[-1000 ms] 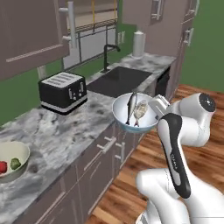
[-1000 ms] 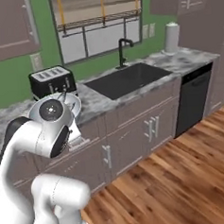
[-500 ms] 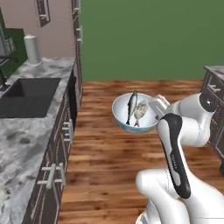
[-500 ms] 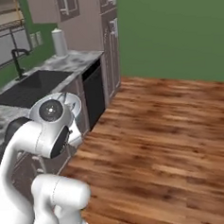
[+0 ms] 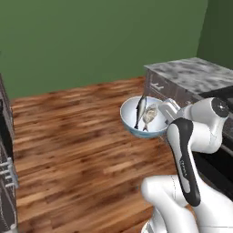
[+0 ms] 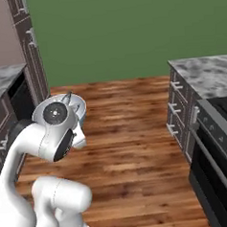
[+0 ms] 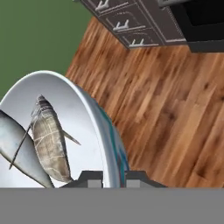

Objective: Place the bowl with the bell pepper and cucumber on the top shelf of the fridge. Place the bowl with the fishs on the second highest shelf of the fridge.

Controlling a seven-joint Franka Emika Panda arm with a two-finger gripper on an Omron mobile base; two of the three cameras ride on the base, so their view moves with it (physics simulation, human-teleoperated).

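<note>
Jaws of the gripper (image 7: 110, 178) closed tight on the rim of the pale blue round bowl (image 5: 144, 117), one finger inside and one outside, bowl carried in the air over the brown wooden floor (image 5: 73, 145). Two grey fish (image 5: 144, 112) lie in it. Beyond: grey marble counter (image 5: 195, 73) with dark drawers, black oven (image 6: 218, 141), green wall (image 5: 100, 41). Fish bowl is mid-transit, not yet shelved; fridge not seen here; state of the vegetable bowl cannot be judged. Against the earlier frames, sink and toaster have left the view, so the base has turned; grip unchanged
</note>
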